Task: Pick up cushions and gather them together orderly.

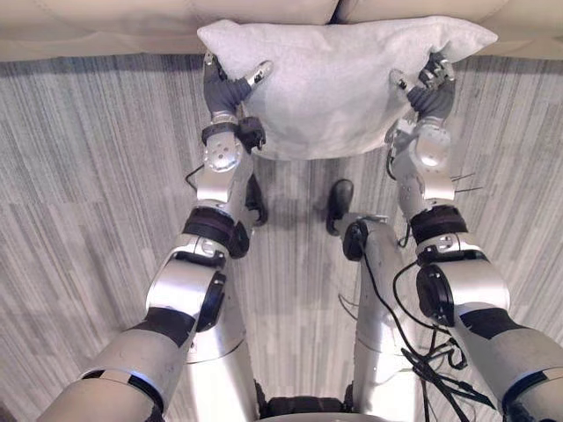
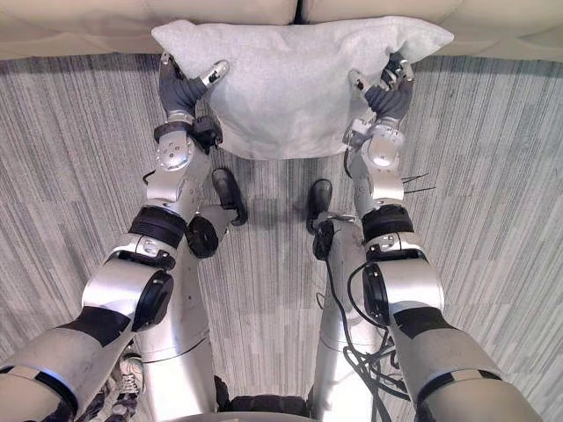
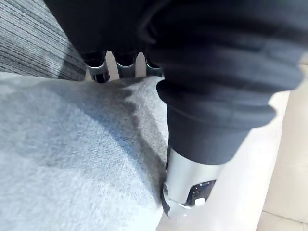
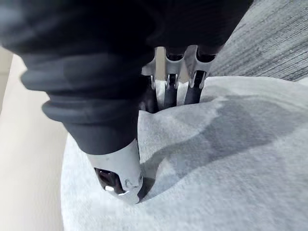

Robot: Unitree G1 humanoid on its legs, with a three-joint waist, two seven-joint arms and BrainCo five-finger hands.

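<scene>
We clamp the cushion [image 1: 339, 83] at both ends, left hand [image 1: 225, 90] at 9 o'clock, right hand [image 1: 432, 91] at 3; its long axis spans them, sofa [image 1: 106, 26] at 12.

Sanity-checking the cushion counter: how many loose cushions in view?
1: the light grey cushion, pinched at its two sides by the left hand and the right hand, in front of the beige sofa. Others may be hidden behind it.
</scene>
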